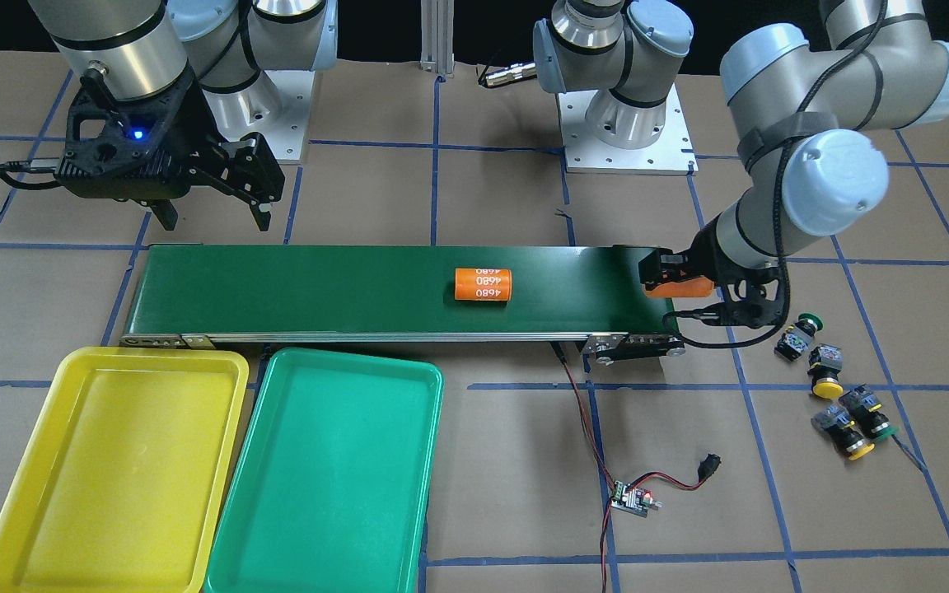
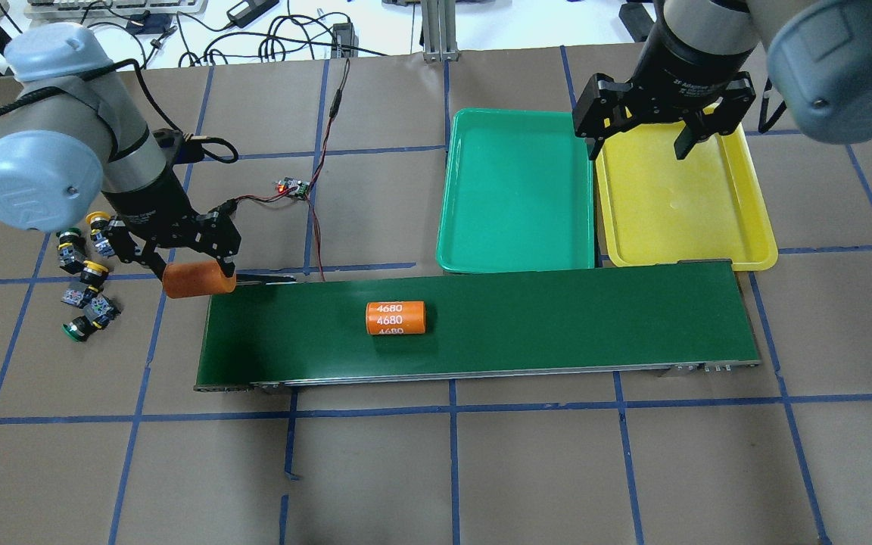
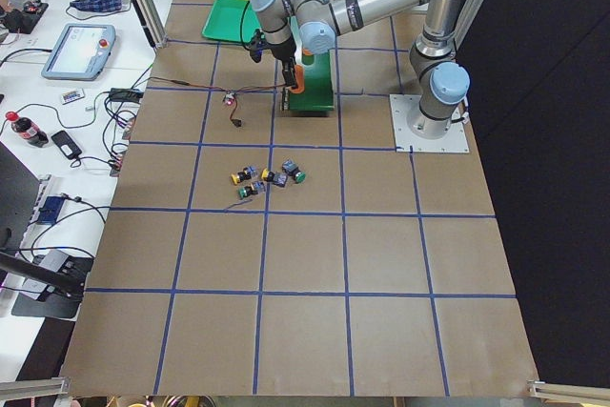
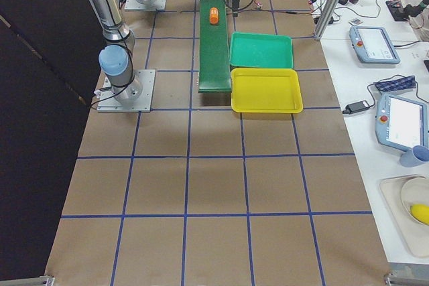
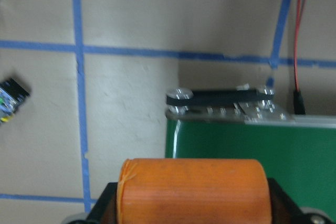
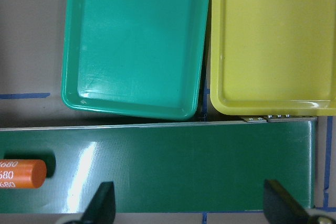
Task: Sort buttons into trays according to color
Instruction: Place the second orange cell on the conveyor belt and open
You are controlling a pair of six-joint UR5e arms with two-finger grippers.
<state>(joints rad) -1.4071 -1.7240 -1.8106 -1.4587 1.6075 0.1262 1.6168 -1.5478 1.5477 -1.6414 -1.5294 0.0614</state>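
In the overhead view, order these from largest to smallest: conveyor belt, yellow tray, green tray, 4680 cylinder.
1. conveyor belt
2. yellow tray and teal-green tray: they look alike, so tied
3. orange 4680 cylinder

Brown paper-covered table (image 2: 542, 477) gridded with blue tape (image 2: 453, 469), white side table (image 3: 24, 169) carrying a tablet (image 3: 79, 50), tangled cables (image 3: 119, 116), a cola bottle (image 3: 21, 129), black area (image 3: 562, 235) past the other edge

The left gripper (image 2: 197, 274) holds one cylinder (image 2: 192, 282), buttons (image 2: 90, 272) just beside it. On the belt (image 2: 557, 318) lies another cylinder (image 2: 396, 318); trays (image 2: 515, 189) lie beside the belt.
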